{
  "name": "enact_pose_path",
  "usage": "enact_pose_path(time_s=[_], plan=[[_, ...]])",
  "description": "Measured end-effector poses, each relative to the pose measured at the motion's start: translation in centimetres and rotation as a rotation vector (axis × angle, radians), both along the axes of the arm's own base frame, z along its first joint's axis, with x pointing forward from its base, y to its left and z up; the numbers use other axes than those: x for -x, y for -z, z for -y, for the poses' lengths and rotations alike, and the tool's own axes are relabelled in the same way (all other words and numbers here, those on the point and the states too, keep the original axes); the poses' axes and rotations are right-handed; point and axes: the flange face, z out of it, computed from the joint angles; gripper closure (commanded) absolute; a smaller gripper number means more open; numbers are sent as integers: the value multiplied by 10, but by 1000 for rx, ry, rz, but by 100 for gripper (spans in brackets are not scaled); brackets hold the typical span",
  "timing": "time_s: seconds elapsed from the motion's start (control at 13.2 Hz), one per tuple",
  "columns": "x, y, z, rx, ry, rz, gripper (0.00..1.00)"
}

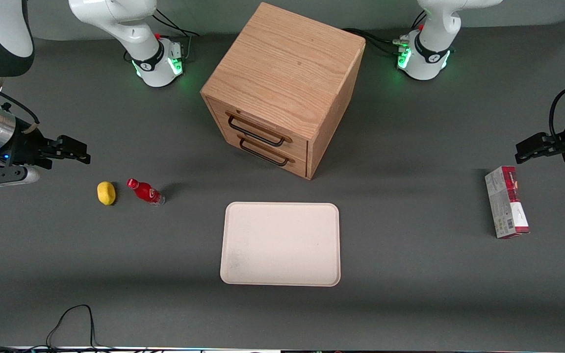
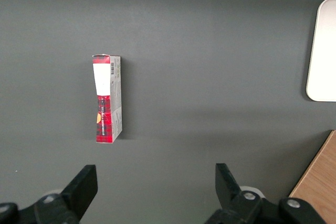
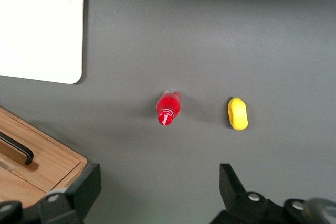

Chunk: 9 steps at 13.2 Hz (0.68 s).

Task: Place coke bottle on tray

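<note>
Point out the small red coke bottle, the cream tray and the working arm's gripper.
Small red coke bottle (image 1: 146,192): front view, red body.
Large flat cream tray (image 1: 280,243): front view, bare floor.
Right arm's black gripper (image 1: 82,151): front view, between fingertips, above the table, open.

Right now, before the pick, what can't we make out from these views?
- Coke bottle lettering: too small in the front view; in the right wrist view it is seen nearly cap-on.
- Drawer cabinet contents: both drawers shut.
- Tray: cut off by the frame edge in both wrist views.
- Pincer: open, above the table near the lemon, apart from the bottle; arm cut off by the front view's edge.
</note>
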Motion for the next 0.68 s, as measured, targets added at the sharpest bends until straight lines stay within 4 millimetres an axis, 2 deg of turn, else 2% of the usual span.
enact_pose_path(time_s=[0.46,0.68], plan=[[1,-3,3,0,4,-8,0],[-7,-6,2,1,4,2,0]])
